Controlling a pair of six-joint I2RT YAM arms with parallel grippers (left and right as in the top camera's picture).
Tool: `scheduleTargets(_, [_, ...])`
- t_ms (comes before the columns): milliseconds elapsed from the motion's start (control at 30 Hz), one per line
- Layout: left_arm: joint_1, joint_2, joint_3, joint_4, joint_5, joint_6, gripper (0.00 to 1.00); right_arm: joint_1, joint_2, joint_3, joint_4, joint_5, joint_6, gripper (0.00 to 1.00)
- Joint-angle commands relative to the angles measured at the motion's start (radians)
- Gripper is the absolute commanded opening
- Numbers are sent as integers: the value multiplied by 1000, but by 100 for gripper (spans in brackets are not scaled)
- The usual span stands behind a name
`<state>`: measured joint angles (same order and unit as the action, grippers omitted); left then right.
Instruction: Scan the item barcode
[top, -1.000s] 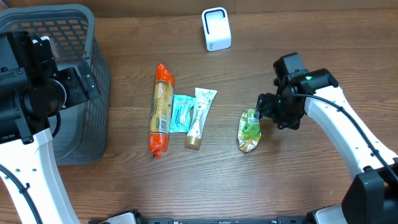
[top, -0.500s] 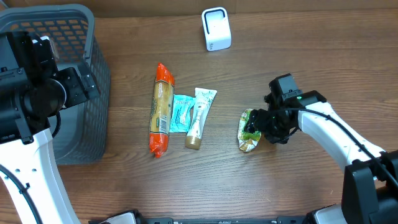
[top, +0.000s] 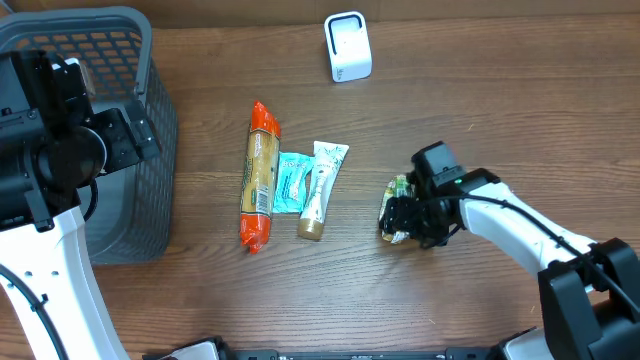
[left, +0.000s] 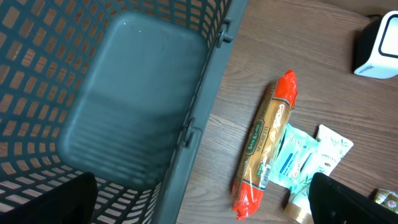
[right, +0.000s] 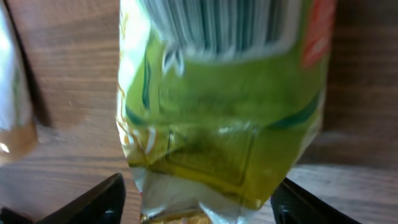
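Between the fingers of the right gripper (right: 202, 200) lies the green pouch (right: 217, 118), flat on the wooden table (top: 500, 90), at about 4 o'clock from the table's middle in the overhead view. The jaws stand apart, one dark fingertip at each long edge of the pouch near its crimped end; whether the pads press on the foil cannot be told. In the right wrist view a barcode (right: 230, 25) of white and dark stripes shows on the upward face of the pouch, at the 12 o'clock end of that picture, blurred, with a red patch beside it at 1 o'clock. From overhead the gripper body covers most of the pouch, and only slivers of green and silver show at its edges.

At 9 o'clock from the pouch, apart from it, three more items lie side by side: nearest, a white tube (top: 321, 190) with a tan cap; touching it, a small teal sachet (top: 291, 182); then a long tan roll pack (top: 259, 176) with orange-red ends. All three run roughly from 12 to 6 o'clock.

At 12 o'clock on the table, well apart from everything, stands the white scanner (top: 348, 46).

At the 9 to 10 o'clock edge sits a grey mesh basket (top: 150, 100). The left gripper (left: 205, 199) hangs over it with its jaws wide apart and nothing between them.
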<state>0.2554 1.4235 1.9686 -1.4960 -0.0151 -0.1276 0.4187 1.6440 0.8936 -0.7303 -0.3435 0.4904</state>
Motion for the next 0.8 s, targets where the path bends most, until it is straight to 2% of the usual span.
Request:
scheduleTargets(0, [2, 3, -3, 4, 8, -7, 100, 13, -4, -5, -2, 36, 15, 70])
scheduleTargets(233, [2, 3, -3, 4, 8, -7, 100, 12, -4, 13, -15, 119, -29, 45])
scheduleTargets(433, [2, 3, -3, 4, 8, -7, 100, 16, -4, 159, -183, 214, -128, 31])
scheduleTargets(500, [2, 3, -3, 4, 8, -7, 100, 29, -4, 233, -256, 296, -167, 18])
scheduleTargets(567, [2, 3, -3, 4, 8, -7, 100, 58, -4, 262, -280, 382, -185, 10])
scheduleTargets(767, [2, 3, -4, 4, 8, -7, 100, 166, 14, 237, -275, 515, -184, 4])
